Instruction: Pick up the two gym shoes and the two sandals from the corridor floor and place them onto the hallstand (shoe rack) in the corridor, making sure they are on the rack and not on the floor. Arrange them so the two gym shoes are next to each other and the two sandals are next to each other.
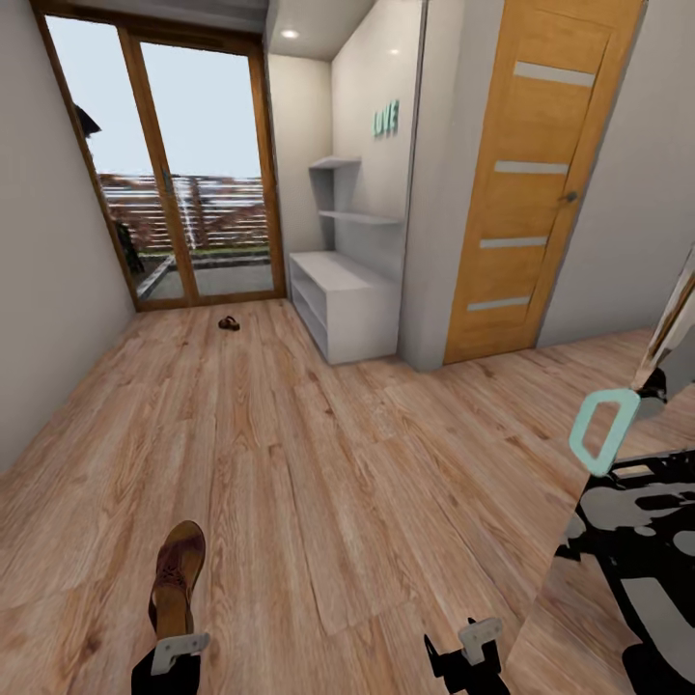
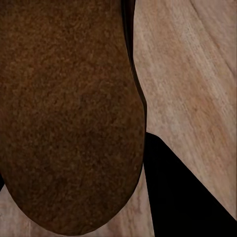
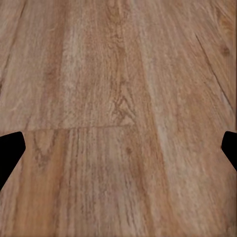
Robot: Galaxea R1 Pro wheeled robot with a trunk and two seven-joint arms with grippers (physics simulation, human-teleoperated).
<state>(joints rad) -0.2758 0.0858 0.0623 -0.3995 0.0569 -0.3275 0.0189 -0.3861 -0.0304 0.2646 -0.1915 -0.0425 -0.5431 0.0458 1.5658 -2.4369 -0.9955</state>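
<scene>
A brown sandal (image 1: 176,574) sticks forward from my left gripper (image 1: 179,649), which is shut on its heel end just above the corridor floor (image 1: 319,463). In the left wrist view its brown sole (image 2: 69,113) is close up beside a dark finger (image 2: 187,192). The other sandal (image 1: 229,323) lies far off on the floor by the glass doors. The pale grey hallstand (image 1: 343,299) stands against the right wall, with floating shelves above it. My right gripper (image 1: 473,642) hangs low and open with nothing in it, its fingertips (image 3: 10,153) spread over bare planks. The gym shoes are out of view.
Glass doors (image 1: 183,174) with a wooden frame close the far end of the corridor. An orange wooden door (image 1: 531,183) stands right of the hallstand. A black-and-white patterned object (image 1: 637,541) with a teal loop is close on my right. A grey wall (image 1: 48,290) runs along the left.
</scene>
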